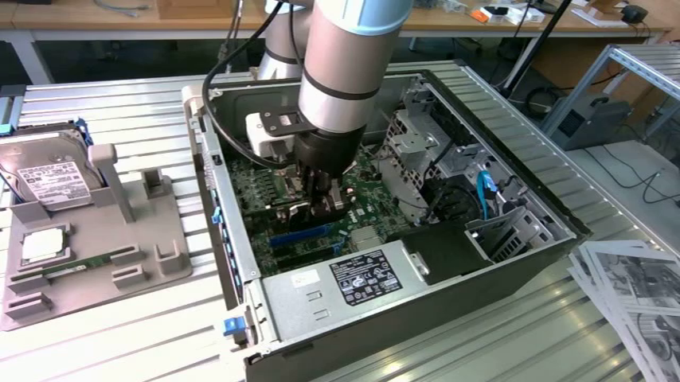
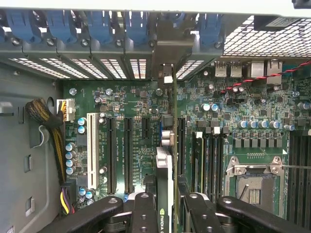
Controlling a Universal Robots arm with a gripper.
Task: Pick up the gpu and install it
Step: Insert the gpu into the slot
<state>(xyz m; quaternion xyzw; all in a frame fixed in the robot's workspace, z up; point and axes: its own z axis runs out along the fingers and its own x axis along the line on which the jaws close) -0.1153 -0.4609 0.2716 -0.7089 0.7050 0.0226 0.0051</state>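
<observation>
**Hand (image 2: 170, 201) gripping the gpu (image 2: 165, 162) inside the open computer case (image 1: 308, 314)**

Hand and arm (image 1: 345, 64) reached down into the case, which lay on its side on the table (image 1: 127, 103). Its two dark fingers (image 2: 143, 213) were clamped on either side of the gpu. The card stood on edge above the green motherboard (image 2: 141, 141), running between the long black slots. Its metal bracket end reached the vented openings at the case's rear wall. Whether its lower edge had met a slot could not be told. At the exterior view's left, a hard drive (image 1: 53, 179) sat upright in a grey fixture (image 1: 117, 247), well apart from the case.
</observation>
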